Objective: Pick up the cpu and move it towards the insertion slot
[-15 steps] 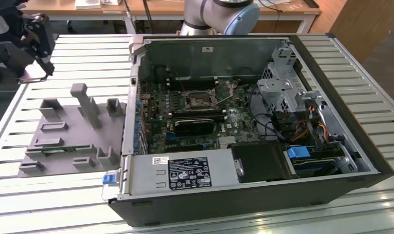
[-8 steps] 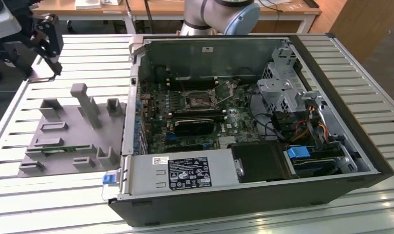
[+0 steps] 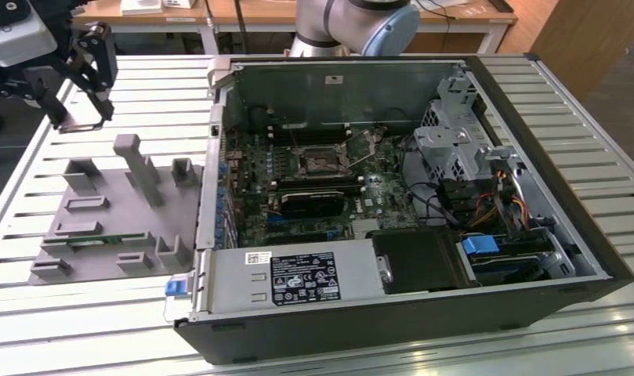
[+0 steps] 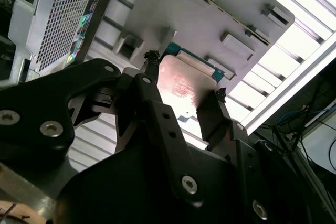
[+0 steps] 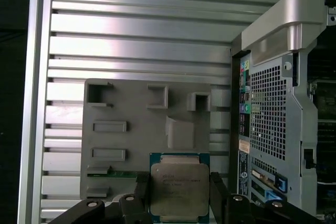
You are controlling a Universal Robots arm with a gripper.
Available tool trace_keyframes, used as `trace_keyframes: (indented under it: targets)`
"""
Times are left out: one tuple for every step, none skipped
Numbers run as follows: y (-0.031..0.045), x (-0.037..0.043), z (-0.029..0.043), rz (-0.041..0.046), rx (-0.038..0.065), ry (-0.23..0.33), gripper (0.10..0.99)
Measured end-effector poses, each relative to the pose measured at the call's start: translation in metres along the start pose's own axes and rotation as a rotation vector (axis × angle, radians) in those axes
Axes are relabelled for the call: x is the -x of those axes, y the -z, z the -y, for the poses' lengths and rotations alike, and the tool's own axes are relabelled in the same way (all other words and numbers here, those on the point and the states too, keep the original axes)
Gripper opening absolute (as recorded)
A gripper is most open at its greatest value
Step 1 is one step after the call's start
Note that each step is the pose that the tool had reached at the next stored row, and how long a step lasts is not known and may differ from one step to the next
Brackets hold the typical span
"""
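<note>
— Ribbed aluminium slats make up the table (image 3: 588, 117), and on them an open computer case (image 3: 400, 333) is laid flat beside a grey fixture plate (image 3: 103, 227). Where is the cpu found?

— The cpu (image 5: 179, 188) is clamped by two opposite edges between the black fingers (image 5: 143, 192) of the gripper (image 3: 84, 119). The gripper is raised above the table at the exterior view's left, near the plate.

— How much open room is seen around it?

— Bare slats are seen about the gripper in the exterior view. The case's upright sheet-metal wall (image 3: 214, 157) is set between it and the motherboard (image 3: 256, 196). The insertion slot (image 3: 322, 162) is found near the board's middle, well apart from the chip.

— What is the slot hemmed in by?

— A black rectangular block (image 3: 314, 205) is placed just beside it, and a metal drive cage (image 3: 453, 145) is set toward the exterior view's right.

— And the materials?

— The chip is topped by a flat, silvery square lid on a green-edged base. The slot's dark centre is framed in shiny metal. The plate is matte grey, studded with upright blocks and shallow rectangular pockets.
</note>
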State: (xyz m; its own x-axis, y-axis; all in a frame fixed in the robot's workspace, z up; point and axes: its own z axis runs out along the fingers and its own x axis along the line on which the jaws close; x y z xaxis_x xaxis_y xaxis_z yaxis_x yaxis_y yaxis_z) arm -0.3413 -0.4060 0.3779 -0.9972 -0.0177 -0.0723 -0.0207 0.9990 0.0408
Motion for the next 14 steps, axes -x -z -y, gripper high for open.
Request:
trace_keyframes:
  targets:
    - [-0.0002, 0.002, 0.0, -0.0002, 0.0, 0.0, 0.537]
    - [-0.0003, 0.0043, 0.0001, -0.0004, 0.0, 0.0, 0.537]
    - [-0.0005, 0.0064, 0.0001, -0.0006, 0.0, 0.0, 0.537]
    - [-0.0006, 0.0084, 0.0002, -0.0009, 0.0, 0.0, 0.537]
    - [-0.0008, 0.0106, 0.0002, -0.0011, 0.0, 0.0, 0.537]
    - [-0.0009, 0.0127, 0.0003, -0.0013, 0.0, 0.0, 0.537]
    - [-0.0011, 0.0148, 0.0003, -0.0015, 0.0, 0.0, 0.537]
    - [-0.0012, 0.017, 0.0003, -0.0018, 0.0, 0.0, 0.537]
    - [-0.0014, 0.0192, 0.0004, -0.002, 0.0, 0.0, 0.537]
    - [-0.0015, 0.0212, 0.0004, -0.0023, 0.0, 0.0, 0.537]
    - [-0.0017, 0.0233, 0.0005, -0.0026, 0.0, 0.0, 0.537]
    - [-0.0018, 0.0254, 0.0005, -0.0027, 0.0, 0.0, 0.537]
    - [-0.002, 0.0274, 0.0006, -0.003, 0.0, 0.0, 0.537]
    - [-0.0021, 0.0296, 0.0006, -0.0032, 0.0, 0.0, 0.537]
